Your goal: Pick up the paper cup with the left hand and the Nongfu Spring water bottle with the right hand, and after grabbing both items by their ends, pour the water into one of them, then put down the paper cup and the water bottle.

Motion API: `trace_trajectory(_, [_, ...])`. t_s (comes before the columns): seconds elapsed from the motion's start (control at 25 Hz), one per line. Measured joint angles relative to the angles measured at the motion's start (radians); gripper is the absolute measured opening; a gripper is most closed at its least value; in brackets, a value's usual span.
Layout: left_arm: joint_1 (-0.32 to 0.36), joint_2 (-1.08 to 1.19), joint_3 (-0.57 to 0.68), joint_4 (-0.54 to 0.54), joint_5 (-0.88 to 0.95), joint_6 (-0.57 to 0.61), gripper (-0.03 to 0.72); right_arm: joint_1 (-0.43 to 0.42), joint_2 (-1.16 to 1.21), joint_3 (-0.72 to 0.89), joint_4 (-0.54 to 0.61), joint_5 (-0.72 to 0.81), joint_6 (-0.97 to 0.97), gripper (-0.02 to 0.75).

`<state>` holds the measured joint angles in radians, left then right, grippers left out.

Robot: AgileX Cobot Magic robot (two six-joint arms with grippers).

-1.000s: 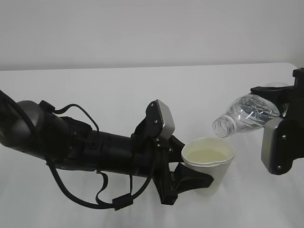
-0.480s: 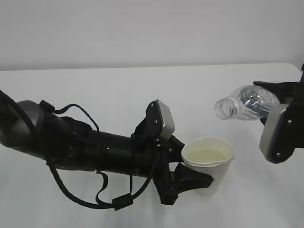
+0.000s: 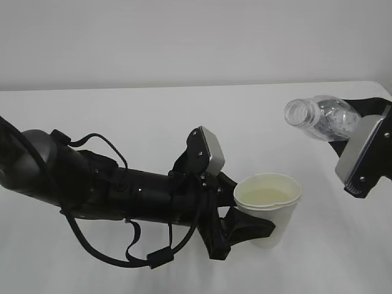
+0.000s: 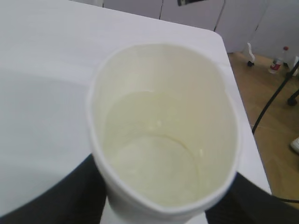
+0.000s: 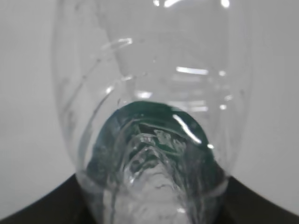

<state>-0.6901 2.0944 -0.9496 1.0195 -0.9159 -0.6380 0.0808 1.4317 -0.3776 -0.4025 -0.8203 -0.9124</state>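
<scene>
Left pincer point(image 3: 248, 229) clamps the paper cup point(image 3: 267, 208) low on its soft, crushable wall above the tabletop point(image 3: 153, 116) (water point(image 4: 154, 154) inside); right pincer point(image 3: 361, 147) grips the light, slippery Nongfu Spring water bottle point(image 3: 321, 117) by its base.

exterior view slanting down at table point(image 3: 153, 110), left wrist close above paper cup point(image 4: 163, 135), right wrist close along bottle point(image 5: 149, 116)

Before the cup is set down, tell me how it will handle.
The paper cup holds water, so it is probably bottom-heavy and steady if lowered level. Its rim looks squeezed oval in the left tool, so the thin wall likely flexes. Tilting could slosh water out.
</scene>
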Motion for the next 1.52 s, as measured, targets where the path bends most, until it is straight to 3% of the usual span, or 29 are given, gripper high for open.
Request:
trace_trajectory(0.92, [0.01, 0.0, 0.0, -0.056, 0.026, 0.0, 0.425, 0.0, 0.004, 0.0, 0.12, -0.155, 0.493, 0.363])
trace_trajectory(1.16, [0.01, 0.0, 0.0, -0.057, 0.026, 0.0, 0.425, 0.0, 0.112, -0.002, 0.137, -0.284, 0.63, 0.363])
trace_trajectory(1.52, [0.01, 0.0, 0.0, -0.057, 0.028, 0.0, 0.425, 0.0, 0.203, -0.01, 0.193, -0.297, 0.725, 0.362])
